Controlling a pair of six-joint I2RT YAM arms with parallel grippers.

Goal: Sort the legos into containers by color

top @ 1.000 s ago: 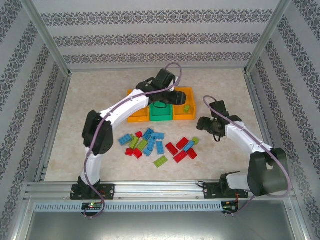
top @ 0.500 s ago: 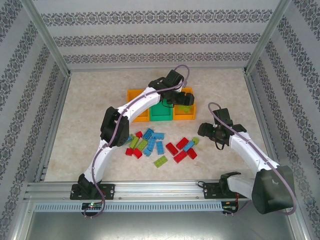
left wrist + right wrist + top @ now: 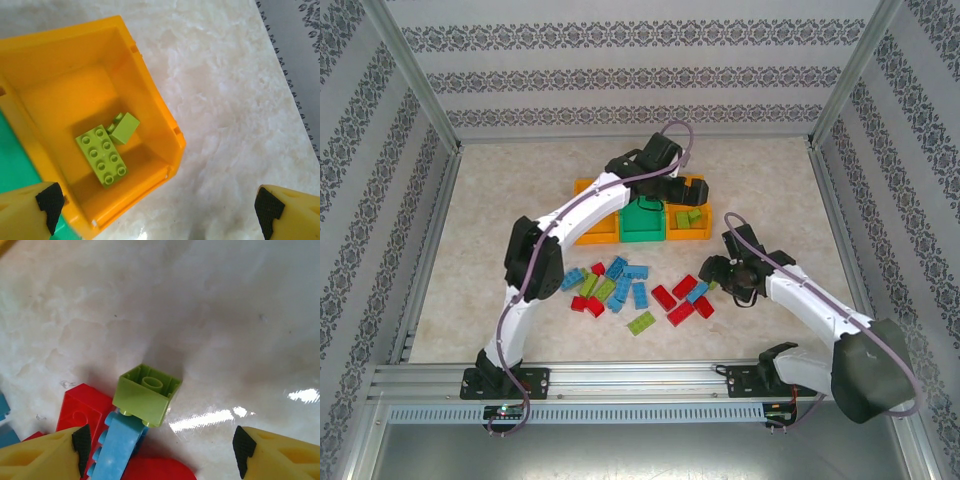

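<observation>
Progress: early, by judgement. Noted left orange bin (image 3: pixel 590 238) at the row's left end, partly hidden under the left arm, no brick made out in it. Noted green bin (image 3: pixel 642 230) in the middle, contents not told. Counted two lime green bricks (image 3: pixel 102 157) in right orange bin (image 3: pixel 150 97), the long one flat, the small one tilted against it; logged as the sorted share. Found left fingers (image 3: pixel 50 205) spread wide above that bin, gripping nothing. Unsorted on counter (image 3: pixel 500 200), near the bins: loose legos (image 3: pixel 620 290) in light blue, red and lime green, well over a dozen, in two clusters. Found small lime green brick (image 3: pixel 147 392) tipped over at the right cluster's edge, hollow underside showing, touching a light blue brick (image 3: pixel 117 445), red bricks (image 3: pixel 82 407) beside. Found right fingers (image 3: pixel 245 445) parted to either side of it, not touching. Judged most of the sorting outstanding; no blue or red seen binned.
</observation>
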